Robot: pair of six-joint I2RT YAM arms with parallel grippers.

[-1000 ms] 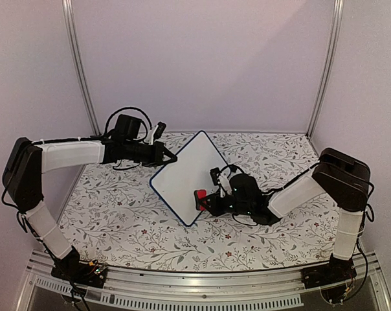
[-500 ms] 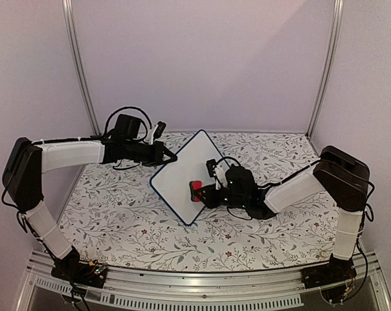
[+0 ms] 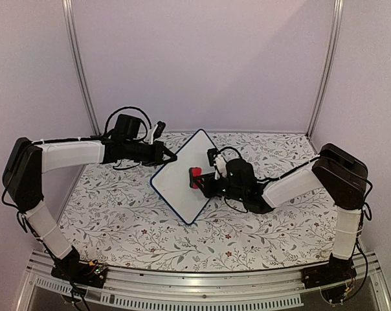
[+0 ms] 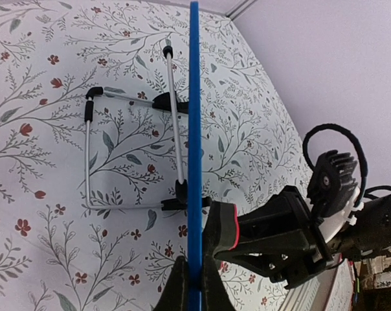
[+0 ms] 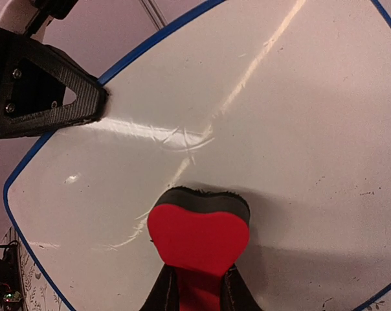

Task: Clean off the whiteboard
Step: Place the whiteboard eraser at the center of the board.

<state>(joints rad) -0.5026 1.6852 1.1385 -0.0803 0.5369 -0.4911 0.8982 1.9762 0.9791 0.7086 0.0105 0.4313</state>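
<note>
The right claw (image 5: pixel 197 288) was clamped on the red eraser (image 5: pixel 199 243), whose dark pad pressed against the whiteboard (image 5: pixel 299 116). The left claw (image 3: pixel 166 156) pinched the board's blue edge, the board tilted up over the floral table (image 3: pixel 118 214).

The whiteboard (image 3: pixel 186 178) has a smooth, glossy white face streaked with glare and faint smears, and its edge is smooth blue plastic. Against that face, the eraser (image 5: pixel 199 236) shows a matt red body over a dark, fuzzy felt pad. At the whiteboard's back, a thin wire stand (image 4: pixel 86 162) gleams like metal, with black rubbery tips. Beneath the whiteboard, the surface (image 3: pixel 118 220) looks matt under a printed floral covering.
</note>
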